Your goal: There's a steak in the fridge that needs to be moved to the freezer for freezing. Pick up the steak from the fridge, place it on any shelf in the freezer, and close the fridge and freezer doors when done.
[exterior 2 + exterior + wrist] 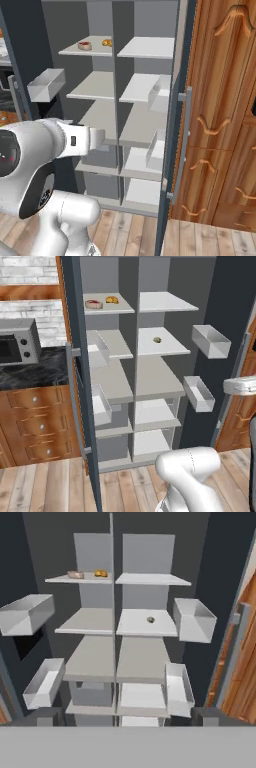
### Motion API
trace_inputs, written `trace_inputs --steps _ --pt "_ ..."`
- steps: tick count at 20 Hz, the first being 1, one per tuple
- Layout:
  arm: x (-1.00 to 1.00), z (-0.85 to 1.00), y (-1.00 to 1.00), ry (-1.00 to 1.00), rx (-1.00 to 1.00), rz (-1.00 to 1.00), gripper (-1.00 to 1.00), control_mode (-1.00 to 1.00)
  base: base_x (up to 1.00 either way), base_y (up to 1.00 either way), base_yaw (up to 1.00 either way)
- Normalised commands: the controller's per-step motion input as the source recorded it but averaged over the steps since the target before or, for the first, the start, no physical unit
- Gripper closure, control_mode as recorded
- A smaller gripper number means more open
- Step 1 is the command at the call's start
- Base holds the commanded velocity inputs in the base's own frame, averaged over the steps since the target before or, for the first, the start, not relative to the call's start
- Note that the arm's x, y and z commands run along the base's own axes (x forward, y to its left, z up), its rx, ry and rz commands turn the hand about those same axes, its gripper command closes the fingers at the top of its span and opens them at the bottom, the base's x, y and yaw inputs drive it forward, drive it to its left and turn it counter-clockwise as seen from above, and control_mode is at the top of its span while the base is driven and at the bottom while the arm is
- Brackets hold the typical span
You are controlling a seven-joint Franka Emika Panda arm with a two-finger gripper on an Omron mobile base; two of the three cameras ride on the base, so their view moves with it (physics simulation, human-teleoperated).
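Hand (128, 718) tips spread apart, empty; steak (93, 304) small, pastry (112, 300) beside it.

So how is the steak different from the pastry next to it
The steak is red with a pale rim and lies flat; the pastry is golden-brown and more rounded. The steak sits nearer the shelf's outer edge, the pastry nearer the centre divider. Both rest on the same top shelf, apart, untouched.

no legible text, seemingly
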Motion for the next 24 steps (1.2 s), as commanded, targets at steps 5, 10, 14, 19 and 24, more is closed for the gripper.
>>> trace_inputs --steps 5,10,14,19,24 --pt "-0.03 -0.25 -0.91 -0.17 0.07 0.03 -1.00 -1.00 0.00 0.00 0.00" --pt "0.00 -0.28 -0.81 -0.15 0.06 0.05 -1.00 -1.00 0.00 0.00 0.00" --pt "0.08 -0.29 -0.58 -0.09 0.04 0.17 -1.00 -1.00 0.00 0.00 0.00" --pt "0.20 -0.27 -0.40 -0.06 0.02 0.31 -1.00 -1.00 0.00 0.00 0.00" --pt "0.22 -0.19 -0.35 -0.02 0.03 0.29 -1.00 -1.00 0.00 0.00 0.00"
